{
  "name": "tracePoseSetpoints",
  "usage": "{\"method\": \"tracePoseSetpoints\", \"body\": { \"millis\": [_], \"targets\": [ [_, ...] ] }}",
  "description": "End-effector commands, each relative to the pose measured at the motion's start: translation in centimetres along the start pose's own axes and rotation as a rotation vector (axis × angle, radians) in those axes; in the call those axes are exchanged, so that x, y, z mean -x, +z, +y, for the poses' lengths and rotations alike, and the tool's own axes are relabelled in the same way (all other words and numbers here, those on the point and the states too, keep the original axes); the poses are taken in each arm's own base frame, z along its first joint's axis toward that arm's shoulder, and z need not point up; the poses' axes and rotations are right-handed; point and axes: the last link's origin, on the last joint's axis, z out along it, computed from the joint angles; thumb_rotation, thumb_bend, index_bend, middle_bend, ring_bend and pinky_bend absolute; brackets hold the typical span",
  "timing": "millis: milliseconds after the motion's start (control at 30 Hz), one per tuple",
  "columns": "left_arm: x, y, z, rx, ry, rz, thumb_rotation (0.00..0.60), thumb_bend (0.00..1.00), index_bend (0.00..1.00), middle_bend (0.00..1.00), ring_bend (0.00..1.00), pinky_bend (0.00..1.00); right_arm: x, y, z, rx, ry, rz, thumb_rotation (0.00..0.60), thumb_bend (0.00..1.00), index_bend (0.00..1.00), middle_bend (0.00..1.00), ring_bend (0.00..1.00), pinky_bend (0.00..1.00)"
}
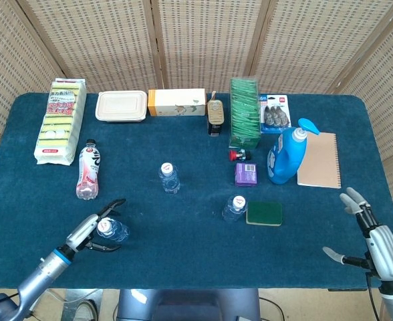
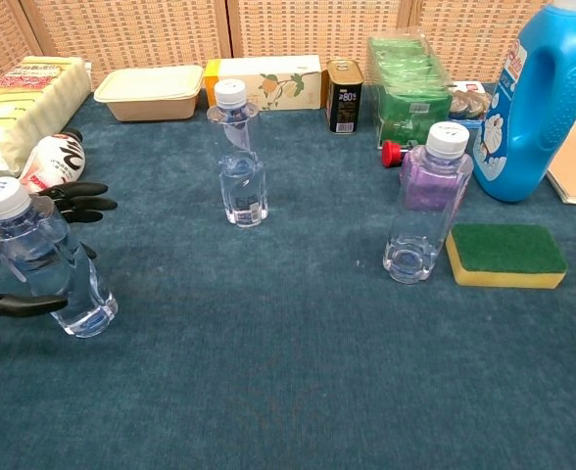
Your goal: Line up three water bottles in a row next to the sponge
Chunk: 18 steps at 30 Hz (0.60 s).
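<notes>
Three clear water bottles with white caps stand on the blue table. One bottle (image 1: 234,208) (image 2: 425,201) stands just left of the green and yellow sponge (image 1: 264,214) (image 2: 506,255). A second bottle (image 1: 169,178) (image 2: 239,157) is mid-table. The third bottle (image 1: 109,229) (image 2: 45,259) is front left, leaning slightly in the chest view. My left hand (image 1: 86,234) reaches around this third bottle, its fingers (image 2: 71,198) spread behind it and the thumb low in front; a firm grip does not show. My right hand (image 1: 377,244) hovers open at the front right edge, holding nothing.
A pink drink bottle (image 1: 87,172) lies just behind the left hand. Along the back sit a sponge pack (image 1: 61,120), lunch box (image 1: 121,105), tissue box (image 1: 177,102), can (image 1: 214,114) and green packets (image 1: 244,112). A blue detergent bottle (image 1: 287,154), notebook (image 1: 319,160) and purple pack (image 1: 246,174) stand behind the sponge.
</notes>
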Motion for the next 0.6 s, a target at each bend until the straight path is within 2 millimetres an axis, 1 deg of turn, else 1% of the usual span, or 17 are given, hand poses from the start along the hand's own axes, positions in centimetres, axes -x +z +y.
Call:
{"method": "tracePoseSetpoints", "body": {
  "millis": [33, 67, 100, 300, 467, 600],
  "targets": [
    [0.6, 0.8, 0.4, -0.007, -0.022, 0.026, 0.6, 0.26, 0.27, 0.38, 0.28, 0.37, 0.0, 0.0, 0.0, 0.001, 0.004, 0.003, 0.6, 0.0, 0.07, 0.0, 0.0, 0.25],
    [0.7, 0.9, 0.5, -0.006, -0.039, 0.023, 0.6, 0.27, 0.33, 0.42, 0.31, 0.39, -0.1, 0.0, 0.0, 0.002, 0.007, 0.003, 0.6, 0.0, 0.07, 0.0, 0.0, 0.26],
    [0.7, 1.0, 0.7, -0.006, -0.046, 0.022, 0.6, 0.27, 0.34, 0.43, 0.32, 0.4, -0.1, 0.0, 0.0, 0.002, 0.008, 0.004, 0.6, 0.0, 0.07, 0.0, 0.0, 0.26],
    [1.0, 1.8, 1.8, 0.023, -0.028, 0.038, 0.6, 0.28, 0.38, 0.48, 0.36, 0.43, -0.2, 0.0, 0.1, 0.01, 0.015, 0.008, 0.6, 0.0, 0.08, 0.0, 0.0, 0.26],
    [0.9, 2.8, 2.8, 0.041, -0.009, 0.048, 0.6, 0.28, 0.39, 0.48, 0.36, 0.43, -0.2, 0.1, 0.1, 0.009, 0.019, 0.008, 0.6, 0.0, 0.08, 0.0, 0.0, 0.26],
    [0.5, 4.7, 4.6, 0.084, 0.035, 0.076, 0.6, 0.28, 0.41, 0.5, 0.36, 0.43, -0.2, 0.1, 0.0, 0.008, 0.02, 0.008, 0.6, 0.0, 0.08, 0.0, 0.0, 0.26]
  ]
}}
